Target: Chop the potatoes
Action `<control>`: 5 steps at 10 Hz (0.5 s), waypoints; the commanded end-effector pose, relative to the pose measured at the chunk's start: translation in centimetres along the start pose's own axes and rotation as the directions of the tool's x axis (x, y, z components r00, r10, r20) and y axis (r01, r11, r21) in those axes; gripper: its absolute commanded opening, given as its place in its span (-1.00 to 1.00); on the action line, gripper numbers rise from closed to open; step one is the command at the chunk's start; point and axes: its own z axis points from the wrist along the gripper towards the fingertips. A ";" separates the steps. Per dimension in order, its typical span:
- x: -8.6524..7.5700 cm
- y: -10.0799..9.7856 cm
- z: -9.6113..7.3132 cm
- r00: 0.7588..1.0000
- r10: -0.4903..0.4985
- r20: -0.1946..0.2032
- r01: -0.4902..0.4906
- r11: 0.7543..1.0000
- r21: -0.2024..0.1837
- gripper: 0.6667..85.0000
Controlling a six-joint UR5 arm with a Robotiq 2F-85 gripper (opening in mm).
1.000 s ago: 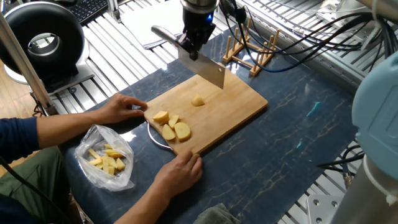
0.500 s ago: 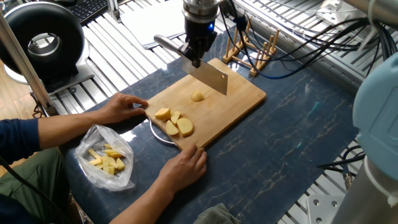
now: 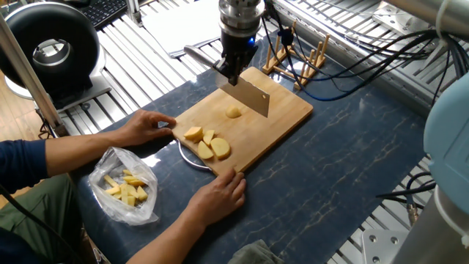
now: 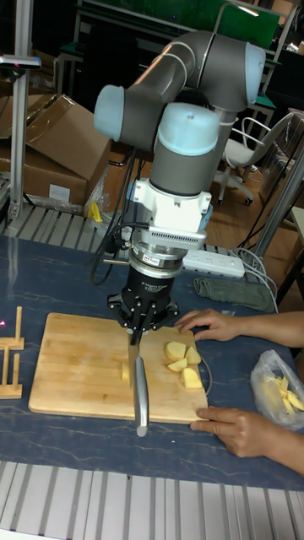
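Right now, going from the left of the fixed view, a clear plastic bag (image 3: 126, 188) holding yellow sticks is lying on the dark table (image 3: 344, 147); just beside it, at about two o'clock from the bag, a person's hand (image 3: 143, 126) is resting against the near-left edge of the wooden cutting board (image 3: 282, 110); the person's other hand (image 3: 217, 199) is pressing on the board's corner at roughly six o'clock from the potatoes (image 3: 207, 143). Those potatoes, a cluster of pale yellow chunks and slices, are sitting on the left end of the board, partly over a metal ring (image 3: 187, 159) peeking out from under it; one lone potato piece (image 3: 233, 112) is lying apart near the middle of the board, at about one o'clock from the cluster.

Above that lone piece the gripper (image 3: 230, 67) is hanging on the arm, its fingers pinched tight on the blade of a cleaver (image 3: 250, 97); the blade is sitting just right of the piece, and whether its edge is touching the wood I cannot tell. In the tall fixed view the knife's handle is pointing toward the camera. At twelve to one o'clock from the board a wooden rack (image 3: 299, 62) is standing upright.
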 end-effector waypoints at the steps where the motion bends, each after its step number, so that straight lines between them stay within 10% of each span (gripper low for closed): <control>1: -0.9 0.1 1.0 0.999 0.004 0.034 -0.004 1.000 -0.010 -0.99; 5: -1.2 -0.3 1.8 0.999 0.002 0.043 -0.002 1.000 -0.007 -0.99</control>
